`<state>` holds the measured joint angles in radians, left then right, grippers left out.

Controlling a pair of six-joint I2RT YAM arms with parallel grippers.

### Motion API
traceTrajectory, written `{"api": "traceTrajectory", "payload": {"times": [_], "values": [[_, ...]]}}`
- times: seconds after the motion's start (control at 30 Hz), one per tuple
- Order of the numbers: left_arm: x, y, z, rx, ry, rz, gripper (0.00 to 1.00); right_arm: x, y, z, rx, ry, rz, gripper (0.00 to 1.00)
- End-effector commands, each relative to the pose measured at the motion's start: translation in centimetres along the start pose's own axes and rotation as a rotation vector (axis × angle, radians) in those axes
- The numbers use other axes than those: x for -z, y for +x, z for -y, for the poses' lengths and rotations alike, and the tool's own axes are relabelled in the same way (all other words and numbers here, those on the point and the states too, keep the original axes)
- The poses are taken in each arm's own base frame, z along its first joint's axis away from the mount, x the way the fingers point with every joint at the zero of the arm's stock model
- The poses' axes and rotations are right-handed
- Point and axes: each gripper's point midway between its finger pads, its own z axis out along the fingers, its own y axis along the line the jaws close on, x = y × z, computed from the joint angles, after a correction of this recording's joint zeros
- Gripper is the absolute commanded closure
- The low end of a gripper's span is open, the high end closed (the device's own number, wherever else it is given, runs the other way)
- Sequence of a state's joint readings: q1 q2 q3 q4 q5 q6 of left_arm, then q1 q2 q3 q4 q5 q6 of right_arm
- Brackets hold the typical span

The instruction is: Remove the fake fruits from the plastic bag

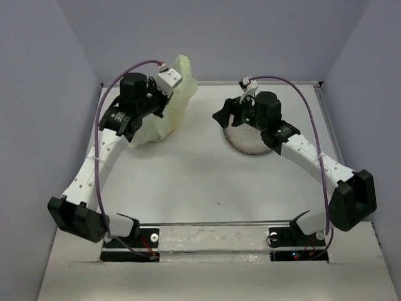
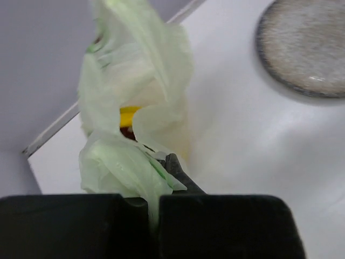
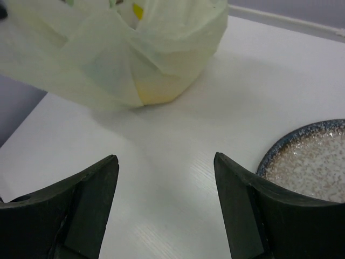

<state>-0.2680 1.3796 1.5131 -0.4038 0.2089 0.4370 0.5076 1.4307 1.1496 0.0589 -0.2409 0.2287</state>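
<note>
Your left gripper (image 2: 161, 168) pinches a bunched fold of the bag (image 2: 135, 70), high above the left half of the table (image 1: 188, 182). The fruits (image 2: 128, 115) sit inside, yellow and red showing at the mouth. Your right gripper (image 3: 167, 199) hangs wide open just beside the plate (image 3: 307, 172).

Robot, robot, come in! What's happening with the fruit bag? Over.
Left gripper shut on the plastic bag. Right gripper open, empty, by the plate. Fake fruits inside the bag. Nothing blocking.
</note>
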Motion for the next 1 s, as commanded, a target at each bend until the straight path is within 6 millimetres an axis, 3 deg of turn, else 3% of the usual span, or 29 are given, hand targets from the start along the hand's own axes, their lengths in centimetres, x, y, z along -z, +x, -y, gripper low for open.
{"api": "traceTrajectory", "payload": {"times": [0.0,0.13,0.27,0.33,0.43,0.47,0.5,0.53,0.57,0.6,0.63,0.67,0.8,0.83,0.97], "values": [[3.4,-2.7,6.7,-0.117,0.194,0.125,1.00,0.8,-4.7,-4.4,-0.003,-0.122,0.088,0.22],[5.4,-1.3,8.6,-0.081,0.225,0.109,1.00,1.3,-5.0,-6.9,-0.008,-0.161,0.088,0.17],[5.9,1.6,9.0,-0.056,0.209,0.052,1.00,0.7,-5.6,-5.8,-0.036,-0.077,0.112,0.06],[6.0,2.9,9.3,-0.048,0.210,0.022,1.00,-1.0,-4.8,-5.5,-0.027,-0.082,0.079,0.05],[6.9,4.4,9.9,-0.034,0.222,0.001,1.00,-4.1,-5.5,-6.5,-0.005,-0.147,0.052,0.04],[7.2,4.6,10.0,-0.036,0.222,0.001,1.00,-5.1,-6.0,-6.9,0.002,-0.173,0.047,0.04],[7.4,4.7,10.0,-0.043,0.222,0.000,1.00,-5.4,-8.8,-8.2,0.023,-0.219,0.081,0.02],[7.8,4.7,9.9,-0.048,0.219,0.006,1.00,-7.7,-6.8,-7.6,0.013,-0.220,0.013,0.02],[7.9,4.8,9.9,-0.051,0.216,0.004,1.00,-8.2,-9.0,-8.9,0.039,-0.253,0.047,0.01],[8.0,5.0,9.9,-0.053,0.215,-0.001,1.00,-9.2,-7.6,-9.2,0.041,-0.252,-0.005,0.01],[8.1,5.1,9.9,-0.054,0.216,-0.004,1.00,-11.1,-5.5,-8.3,0.039,-0.237,-0.060,0.01],[8.1,5.3,9.9,-0.055,0.218,-0.008,1.00,-11.7,-4.2,-9.4,0.065,-0.260,-0.093,0.01],[8.4,6.5,10.8,-0.064,0.256,-0.026,1.00,-11.8,0.8,-11.5,0.174,-0.375,-0.216,0.00],[8.6,7.1,11.1,-0.073,0.265,-0.033,1.00,-11.7,2.1,-11.1,0.193,-0.379,-0.247,0.00],[9.0,8.3,11.7,-0.111,0.296,-0.053,1.00,-12.6,2.2,-10.3,0.224,-0.342,-0.239,0.00]]}}
